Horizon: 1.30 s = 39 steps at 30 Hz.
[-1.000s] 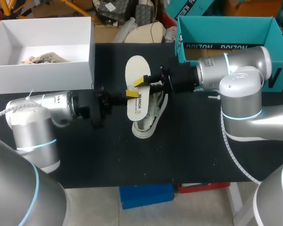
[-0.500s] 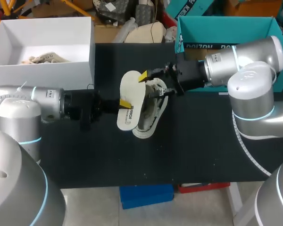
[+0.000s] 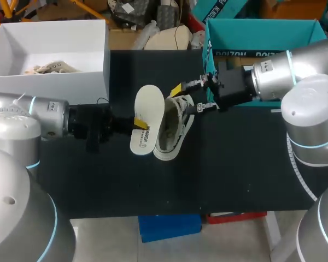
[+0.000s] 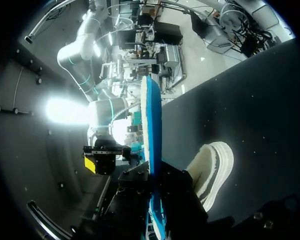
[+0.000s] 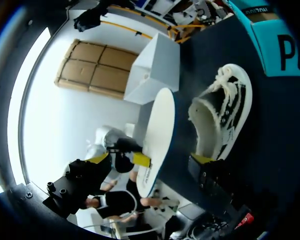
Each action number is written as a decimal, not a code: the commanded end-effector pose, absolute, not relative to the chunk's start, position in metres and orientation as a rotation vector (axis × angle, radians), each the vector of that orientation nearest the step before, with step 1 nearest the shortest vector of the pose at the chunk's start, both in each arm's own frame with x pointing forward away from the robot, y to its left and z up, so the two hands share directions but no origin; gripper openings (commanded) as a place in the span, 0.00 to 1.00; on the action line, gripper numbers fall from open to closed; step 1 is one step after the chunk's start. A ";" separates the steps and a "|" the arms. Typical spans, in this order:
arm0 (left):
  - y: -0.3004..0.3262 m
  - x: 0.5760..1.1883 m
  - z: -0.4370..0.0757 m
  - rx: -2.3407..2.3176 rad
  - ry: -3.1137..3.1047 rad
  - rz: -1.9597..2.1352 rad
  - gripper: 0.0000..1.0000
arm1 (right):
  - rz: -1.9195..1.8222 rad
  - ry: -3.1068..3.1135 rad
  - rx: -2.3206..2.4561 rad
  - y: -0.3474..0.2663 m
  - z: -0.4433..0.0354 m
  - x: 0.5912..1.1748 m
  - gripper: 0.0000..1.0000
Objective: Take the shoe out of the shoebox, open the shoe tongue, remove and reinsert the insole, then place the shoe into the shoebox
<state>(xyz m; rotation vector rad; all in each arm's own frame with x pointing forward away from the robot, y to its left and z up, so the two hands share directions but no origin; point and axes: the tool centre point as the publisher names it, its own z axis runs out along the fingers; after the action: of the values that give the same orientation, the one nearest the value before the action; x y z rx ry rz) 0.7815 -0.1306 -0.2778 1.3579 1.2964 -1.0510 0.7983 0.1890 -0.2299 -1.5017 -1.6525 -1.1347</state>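
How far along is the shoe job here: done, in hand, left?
Done: the shoe lies on the table, unboxed, with its insole removed. In hand: the left gripper holds the insole beside the shoe; the right gripper is open at the shoe's opening. Left: sliding the insole back in and boxing the shoe.

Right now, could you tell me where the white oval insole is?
In the head view, mid-table, the white oval insole is held in the left gripper, just left of the white-and-black shoe.
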 end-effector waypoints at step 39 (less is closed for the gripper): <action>-0.134 0.731 -0.284 1.637 1.694 -1.263 0.00 | -1.054 -1.695 -1.849 0.089 -0.229 0.684 1.00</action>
<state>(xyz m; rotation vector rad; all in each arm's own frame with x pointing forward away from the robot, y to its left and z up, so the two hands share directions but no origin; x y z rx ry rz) 0.7245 -0.1340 -0.2854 1.5493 1.6459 -1.2574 0.6886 0.0967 -0.2354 -1.8519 -1.6935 -1.0576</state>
